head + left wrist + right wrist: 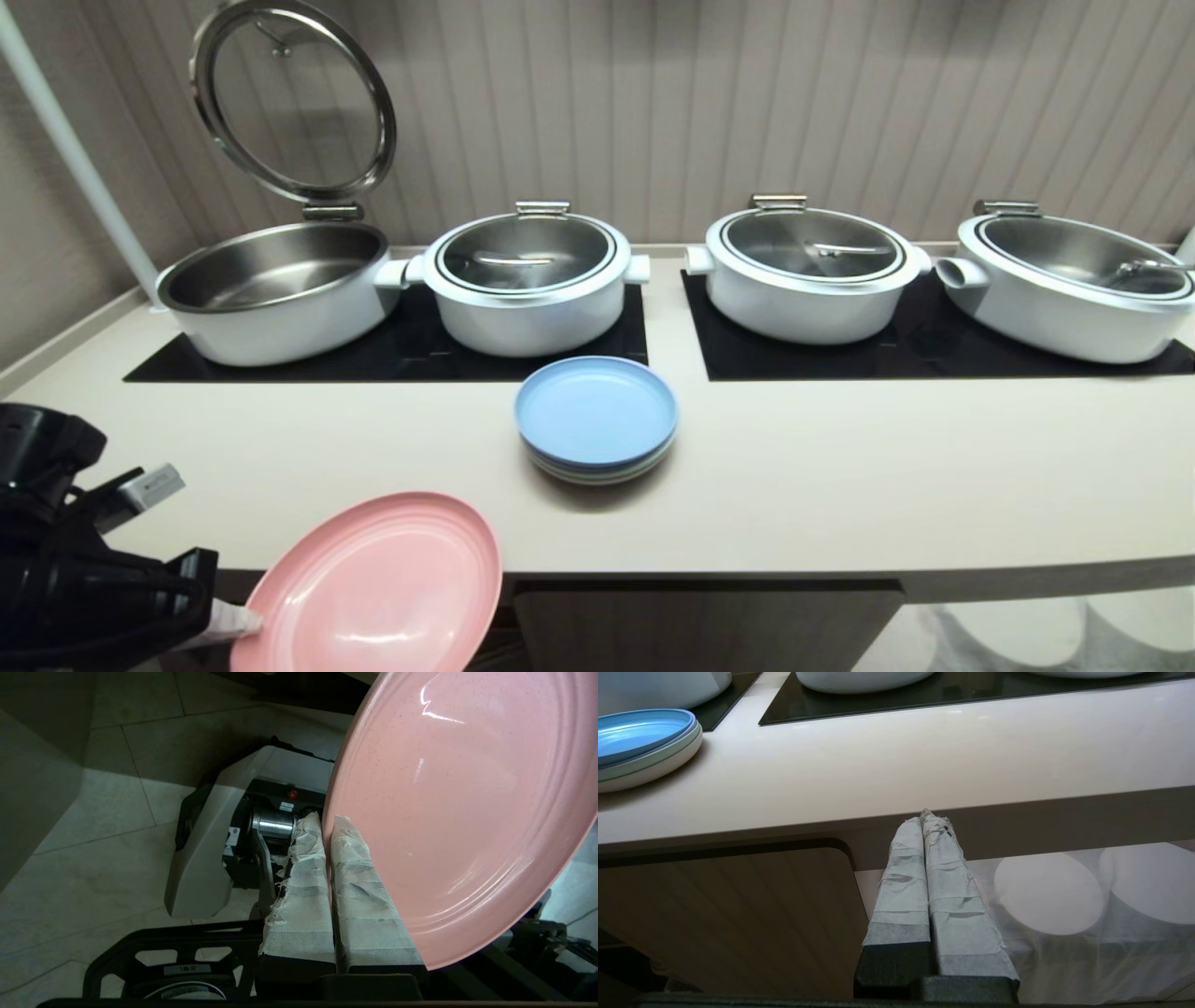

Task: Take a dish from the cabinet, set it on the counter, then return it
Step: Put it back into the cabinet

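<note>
1 pink dish (378, 588) pinched at its rim by the left gripper (245, 623), tilted, off the front edge of the counter (840, 485), above the cabinet (700, 625). Right gripper (927, 821) closed on nothing, parked below the counter edge. 1 stack of plates (597, 420), blue uppermost, mid-counter. 4 white pots (527, 285) on 2 hob panels (934, 359); 1 lid (294, 98) raised.

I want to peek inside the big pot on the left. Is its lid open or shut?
Open. The leftmost pot's glass lid stands tipped up on its hinge, and the steel inside shows, empty as far as can be seen.
</note>
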You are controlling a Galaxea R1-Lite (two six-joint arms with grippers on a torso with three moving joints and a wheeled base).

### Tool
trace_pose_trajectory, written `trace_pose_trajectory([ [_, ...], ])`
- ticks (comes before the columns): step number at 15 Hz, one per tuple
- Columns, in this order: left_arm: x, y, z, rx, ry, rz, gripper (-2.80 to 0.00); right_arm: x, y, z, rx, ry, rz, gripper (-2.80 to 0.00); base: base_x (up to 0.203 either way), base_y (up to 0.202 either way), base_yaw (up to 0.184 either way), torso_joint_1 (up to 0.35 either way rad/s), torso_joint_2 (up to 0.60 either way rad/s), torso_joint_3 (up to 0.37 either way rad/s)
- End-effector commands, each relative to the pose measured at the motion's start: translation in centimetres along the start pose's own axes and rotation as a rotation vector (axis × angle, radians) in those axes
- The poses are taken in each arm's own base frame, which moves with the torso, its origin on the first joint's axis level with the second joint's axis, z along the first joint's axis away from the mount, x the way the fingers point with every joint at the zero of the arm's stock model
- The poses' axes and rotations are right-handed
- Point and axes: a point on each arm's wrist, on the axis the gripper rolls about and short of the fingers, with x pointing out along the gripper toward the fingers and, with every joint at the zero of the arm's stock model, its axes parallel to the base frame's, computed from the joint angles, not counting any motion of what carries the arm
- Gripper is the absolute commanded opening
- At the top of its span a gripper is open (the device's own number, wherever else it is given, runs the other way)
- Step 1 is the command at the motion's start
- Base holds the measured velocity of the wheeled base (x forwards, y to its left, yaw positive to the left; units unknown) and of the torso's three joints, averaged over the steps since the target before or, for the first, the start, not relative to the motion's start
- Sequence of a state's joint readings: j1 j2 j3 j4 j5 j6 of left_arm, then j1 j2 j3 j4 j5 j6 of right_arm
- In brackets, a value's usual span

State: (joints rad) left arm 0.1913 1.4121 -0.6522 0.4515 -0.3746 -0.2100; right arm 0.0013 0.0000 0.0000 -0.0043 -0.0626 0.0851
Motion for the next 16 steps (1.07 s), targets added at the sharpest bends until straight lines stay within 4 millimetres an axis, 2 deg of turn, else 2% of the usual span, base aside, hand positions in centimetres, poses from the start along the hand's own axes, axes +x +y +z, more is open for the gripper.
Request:
trace_pose_trajectory([
  [1, -0.6, -0.2, -0.6, 0.007, -0.007, -0.013, -2.80, 0.0, 0.0, 0.0, 0.001, 0.000, 0.000, -2.80, 0.000, 0.000, 0.000, 0.000, 0.00, 0.000],
  [4, -1.2, -0.3, -1.6, 0.032, 0.018, -0.025, -2.80, 0.0, 0.0, 0.0, 0.001, 0.000, 0.000, -2.80, 0.000, 0.000, 0.000, 0.000, 0.00, 0.000],
  [11, -2.1, 0.3, -6.4, 0.143, 0.077, -0.049, -2.80, 0.0, 0.0, 0.0, 0.001, -0.001, 0.000, -2.80, 0.000, 0.000, 0.000, 0.000, 0.00, 0.000],
  [16, -2.2, 0.6, -8.0, 0.191, 0.090, -0.065, -2.80, 0.0, 0.0, 0.0, 0.001, -0.002, 0.000, -2.80, 0.000, 0.000, 0.000, 0.000, 0.00, 0.000],
])
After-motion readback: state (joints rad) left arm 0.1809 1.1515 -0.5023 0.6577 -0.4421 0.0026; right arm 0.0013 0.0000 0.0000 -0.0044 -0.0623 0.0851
